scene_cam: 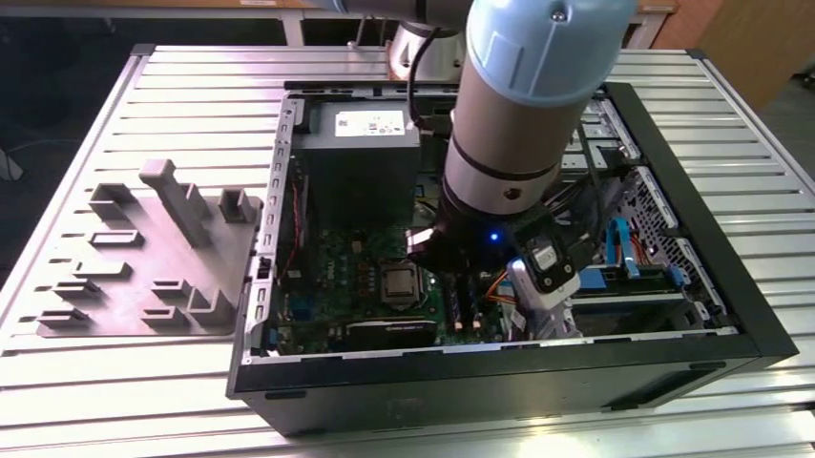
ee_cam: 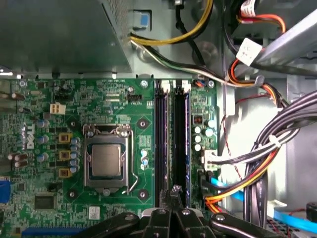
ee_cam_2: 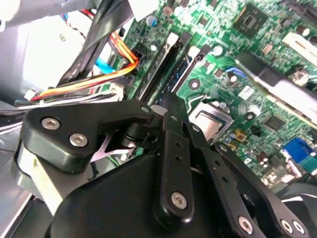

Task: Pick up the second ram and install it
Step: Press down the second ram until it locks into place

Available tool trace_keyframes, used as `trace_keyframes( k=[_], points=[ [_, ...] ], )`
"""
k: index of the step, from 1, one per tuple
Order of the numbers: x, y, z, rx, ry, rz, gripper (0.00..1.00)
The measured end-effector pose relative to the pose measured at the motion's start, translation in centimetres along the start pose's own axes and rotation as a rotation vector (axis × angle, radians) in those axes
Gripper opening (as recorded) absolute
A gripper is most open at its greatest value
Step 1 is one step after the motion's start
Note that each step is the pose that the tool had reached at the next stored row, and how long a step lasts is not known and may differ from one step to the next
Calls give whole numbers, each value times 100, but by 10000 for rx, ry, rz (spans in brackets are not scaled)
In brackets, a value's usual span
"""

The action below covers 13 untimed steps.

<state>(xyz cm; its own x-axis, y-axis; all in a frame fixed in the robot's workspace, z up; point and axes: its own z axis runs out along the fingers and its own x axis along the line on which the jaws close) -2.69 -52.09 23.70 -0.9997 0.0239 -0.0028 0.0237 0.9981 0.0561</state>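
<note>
The gripper is down inside the open case on the table, its tip over the near end of the two black slots beside the processor socket. The fingers look clenched tip to tip, with no strip visible between them. The ram appears to be the thin blue-green edge standing in the slot nearer the cables; in the second wrist view it shows as a teal line between the dark rails, just ahead of the gripper. Whether it is fully seated or the tip is touching it I cannot tell. As a thing to handle, it should be light and stiff but fragile: a thin board that will not bend far, with chips on its faces and contacts along the lower edge. The safe hold is likely across the flat faces near the middle of the upper edge, or pressure along that edge, straight down — any tilt could bind it in the slot.
</note>
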Motion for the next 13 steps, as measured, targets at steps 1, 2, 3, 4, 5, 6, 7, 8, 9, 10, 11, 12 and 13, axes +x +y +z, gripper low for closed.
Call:
trace_keyframes(
  k=[1,2,3,4,5,6,7,8,9,10,11,12,13],
  points=[
    [1,22,1,0,1,0,10],
    [1,49,3,1,1,-1,10],
    [2,79,5,0,0,0,10],
    [3,113,8,-1,0,-1,10],
    [4,148,9,1,1,0,10],
    [4,183,11,-1,0,-1,10],
    [5,216,14,-2,0,-1,10],
    [6,241,15,-2,0,-1,10],
    [6,257,16,-1,1,0,10],
    [6,264,16,-1,1,-1,10],
    [6,265,10,2,1,-2,10],
    [6,267,-6,2,1,-2,10],
    [6,268,-24,1,1,-1,10]
  ],
)
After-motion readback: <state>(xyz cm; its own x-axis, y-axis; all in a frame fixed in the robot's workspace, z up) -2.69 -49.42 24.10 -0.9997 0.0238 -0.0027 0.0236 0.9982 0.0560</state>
